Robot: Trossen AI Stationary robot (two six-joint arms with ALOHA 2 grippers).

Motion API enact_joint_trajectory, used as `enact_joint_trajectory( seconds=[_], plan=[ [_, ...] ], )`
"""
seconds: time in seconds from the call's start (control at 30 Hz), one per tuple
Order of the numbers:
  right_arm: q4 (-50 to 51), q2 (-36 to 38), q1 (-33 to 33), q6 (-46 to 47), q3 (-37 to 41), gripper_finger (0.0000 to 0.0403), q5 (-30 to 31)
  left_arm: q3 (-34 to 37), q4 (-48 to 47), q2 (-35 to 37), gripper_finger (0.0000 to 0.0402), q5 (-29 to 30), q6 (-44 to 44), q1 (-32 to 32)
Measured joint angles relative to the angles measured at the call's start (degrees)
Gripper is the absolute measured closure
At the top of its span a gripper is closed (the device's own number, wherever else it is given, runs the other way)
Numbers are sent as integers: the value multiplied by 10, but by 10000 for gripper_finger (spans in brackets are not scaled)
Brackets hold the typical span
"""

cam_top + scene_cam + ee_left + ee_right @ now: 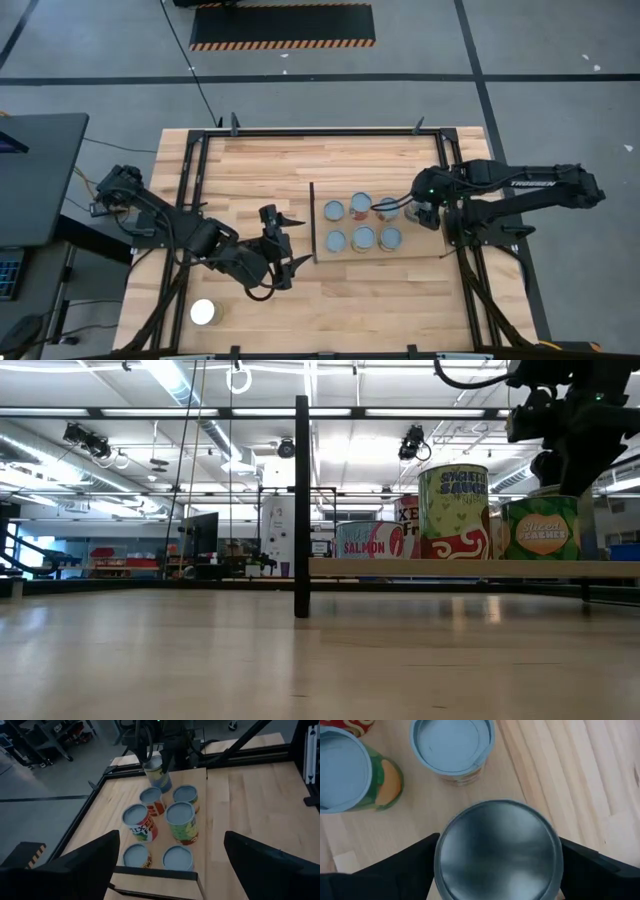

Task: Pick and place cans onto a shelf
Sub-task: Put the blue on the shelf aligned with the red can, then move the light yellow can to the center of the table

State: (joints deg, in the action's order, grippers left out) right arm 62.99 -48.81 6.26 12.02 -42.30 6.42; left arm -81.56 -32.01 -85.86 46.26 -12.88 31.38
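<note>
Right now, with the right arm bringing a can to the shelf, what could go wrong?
1. The can between the right gripper's jaws appears tilted in the left wrist view; released so, it might tip.
2. Other cans stand close by on the shelf, so it could knock them.
3. One can near the left gripper remains to fetch.

The high view looks straight down on the whole table point(250, 160) from far above; the low view sits at tabletop height, facing level across it toward the shelf point(470, 568). The left wrist view looks obliquely from mid-table at the cans point(180, 815); the right wrist view hangs close above one can point(499, 851). All four share the shelf's cans
</note>
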Motion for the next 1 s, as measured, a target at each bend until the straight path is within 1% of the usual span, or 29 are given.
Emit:
enact_joint_trajectory(
  seconds=[0.37,0.43,0.67,0.73,0.8,0.83,0.87,0.93,1.0],
  plan=[
    [4,1,0,-2,-4,39,0,0,-6,0,38,0,0,0],
    [8,1,-2,-2,-12,39,10,0,-6,0,38,0,0,0],
    [26,1,-18,-2,-68,39,16,0,-14,0,38,0,0,0],
    [27,1,-26,3,-86,39,16,0,-33,0,38,0,2,0],
    [25,1,-36,21,-104,39,16,0,-61,5,38,-6,-18,2],
    [23,0,-43,41,-112,39,16,0,-78,11,38,-24,-41,3],
    [18,0,-52,62,-121,39,16,0,-99,19,38,-57,-74,3],
    [2,0,-79,91,-135,42,16,-1,-151,31,38,-158,-175,0],
    [-26,1,-114,100,-143,45,17,-1,-210,32,38,-268,-301,0]
  ],
)
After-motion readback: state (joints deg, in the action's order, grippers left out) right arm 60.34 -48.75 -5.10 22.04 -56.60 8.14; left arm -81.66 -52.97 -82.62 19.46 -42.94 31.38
